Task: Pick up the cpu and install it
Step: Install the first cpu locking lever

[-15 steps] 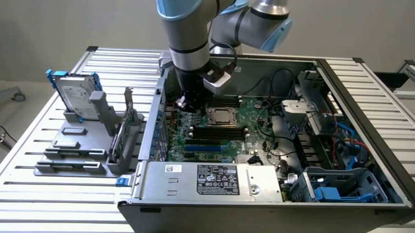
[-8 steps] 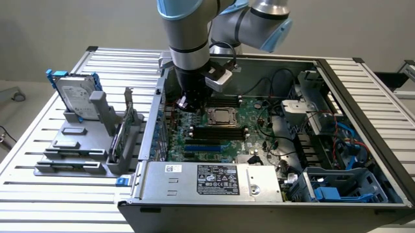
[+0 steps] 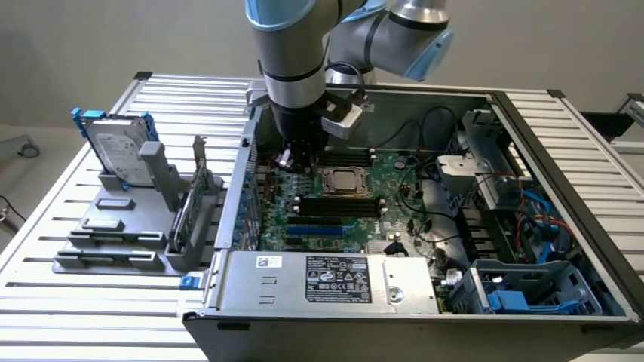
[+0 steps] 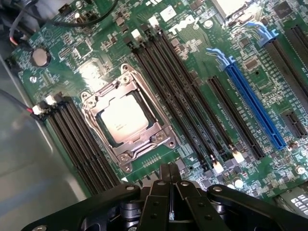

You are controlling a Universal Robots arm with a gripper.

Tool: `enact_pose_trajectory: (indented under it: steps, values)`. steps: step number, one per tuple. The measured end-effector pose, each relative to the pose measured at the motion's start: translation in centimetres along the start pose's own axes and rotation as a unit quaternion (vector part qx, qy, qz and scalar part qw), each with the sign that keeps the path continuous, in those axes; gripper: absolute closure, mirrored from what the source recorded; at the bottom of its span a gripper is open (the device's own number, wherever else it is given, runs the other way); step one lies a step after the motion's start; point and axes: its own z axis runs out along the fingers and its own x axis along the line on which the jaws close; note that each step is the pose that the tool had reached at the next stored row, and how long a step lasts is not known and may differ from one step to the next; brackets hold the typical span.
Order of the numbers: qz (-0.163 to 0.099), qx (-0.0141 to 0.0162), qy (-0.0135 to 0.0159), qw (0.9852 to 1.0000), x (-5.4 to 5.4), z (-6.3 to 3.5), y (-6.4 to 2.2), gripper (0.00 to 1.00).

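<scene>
The cpu [image 4: 126, 118], a small square chip with a dull silver top, lies flat inside the metal-framed socket [image 4: 144, 148] on the green motherboard [image 4: 202, 57]. In the exterior view the cpu [image 3: 345, 181] sits at the board's centre inside the open computer case. My gripper [image 4: 168, 169] hovers above the board beside the socket, its black fingers pressed together with nothing between them. The exterior view shows my gripper [image 3: 295, 161] just to the left of the socket, close to the case wall.
Black memory slots [image 4: 183, 91] run on both sides of the socket, with a blue expansion slot [image 4: 255, 110] further off. A power supply [image 3: 337, 280] sits at the case front. Outside the case, a grey rack [image 3: 131, 226] holds a silver hard drive [image 3: 116, 151] with blue brackets.
</scene>
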Motion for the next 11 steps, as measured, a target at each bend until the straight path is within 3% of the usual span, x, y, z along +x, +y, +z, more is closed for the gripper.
enact_pose_trajectory:
  steps: [6,11]
  values:
    - [-0.027,0.0036,-0.0005,0.9996,0.58,0.13,-0.44,0.89]
    - [-0.052,0.0033,-0.0071,0.9986,0.85,0.32,-0.66,0.89]
